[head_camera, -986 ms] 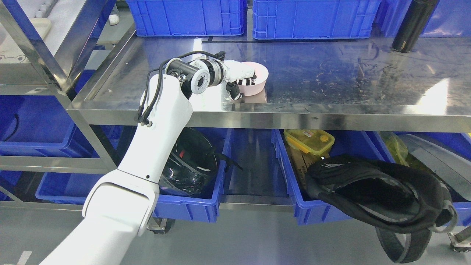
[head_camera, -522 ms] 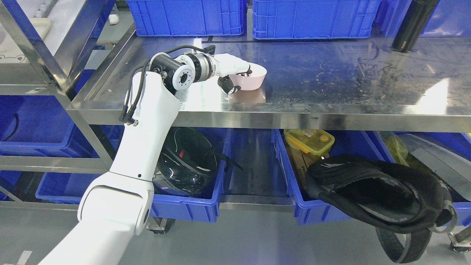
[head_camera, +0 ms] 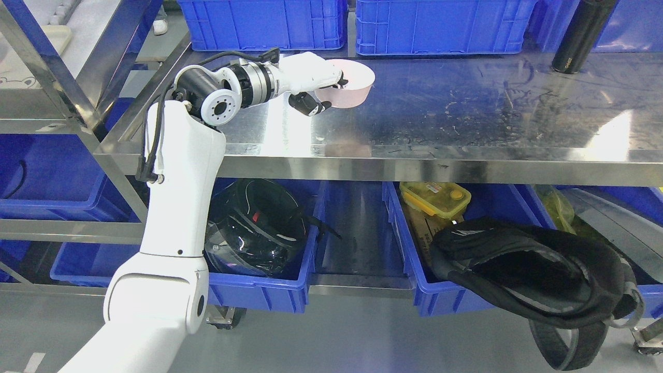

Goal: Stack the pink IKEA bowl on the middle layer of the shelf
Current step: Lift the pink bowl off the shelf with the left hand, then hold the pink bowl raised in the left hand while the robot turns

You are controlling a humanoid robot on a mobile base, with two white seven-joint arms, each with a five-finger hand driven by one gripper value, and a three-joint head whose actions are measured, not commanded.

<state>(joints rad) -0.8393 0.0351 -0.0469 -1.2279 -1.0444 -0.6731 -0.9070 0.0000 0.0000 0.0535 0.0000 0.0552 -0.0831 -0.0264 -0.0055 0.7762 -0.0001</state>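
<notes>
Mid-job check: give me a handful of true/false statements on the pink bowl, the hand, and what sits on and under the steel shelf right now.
1. The left hand grasps the round pink plastic bowl by its rim. True.
2. A second pink bowl already sits on the stainless steel shelf. False: only the held one shows.
3. The tall black cylindrical bottle stands at the shelf's far right. True.
4. The glossy black helmet lies on top of the shelf. False: it sits in a blue plastic bin below the shelf.
5. The right hand holds the yellow-lidded food container. False: no right hand shows; the container lies in a lower bin.
</notes>
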